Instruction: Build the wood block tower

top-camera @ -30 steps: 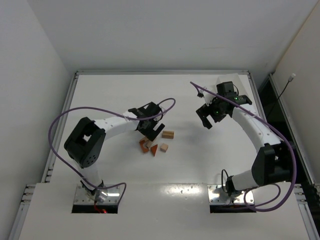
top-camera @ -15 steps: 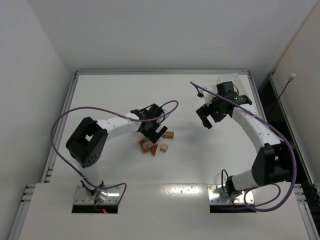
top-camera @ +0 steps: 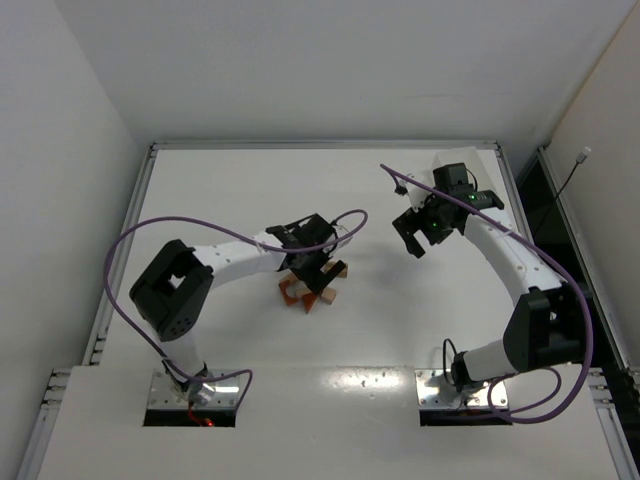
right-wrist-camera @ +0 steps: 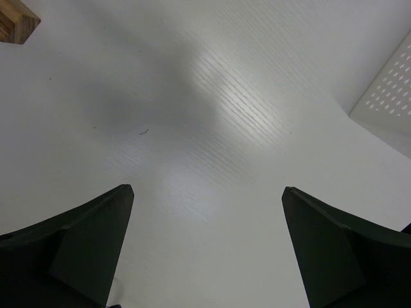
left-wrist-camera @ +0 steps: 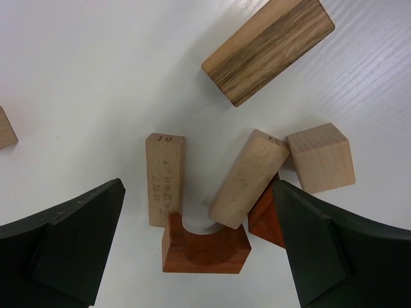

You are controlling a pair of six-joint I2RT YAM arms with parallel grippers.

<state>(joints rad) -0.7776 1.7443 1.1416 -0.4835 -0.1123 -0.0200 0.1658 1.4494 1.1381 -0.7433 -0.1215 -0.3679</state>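
The wood blocks lie loose in a cluster on the white table. The left wrist view shows a dark-grained tan brick, a tan plank with writing, a tan bar leaning on a reddish-brown arch, a tan cube and a reddish-brown wedge. No upright stack shows. My left gripper is open and empty, with its jaws on either side of the arch; from the top view it covers part of the cluster. My right gripper is open and empty over bare table.
Another tan block's corner shows at the left edge of the left wrist view. The right wrist view shows a tan block's corner at top left and a white perforated panel at right. The table has a raised rim.
My left gripper has moved right and toward the near side, from beside the blocks to directly over them. The right arm has not moved.
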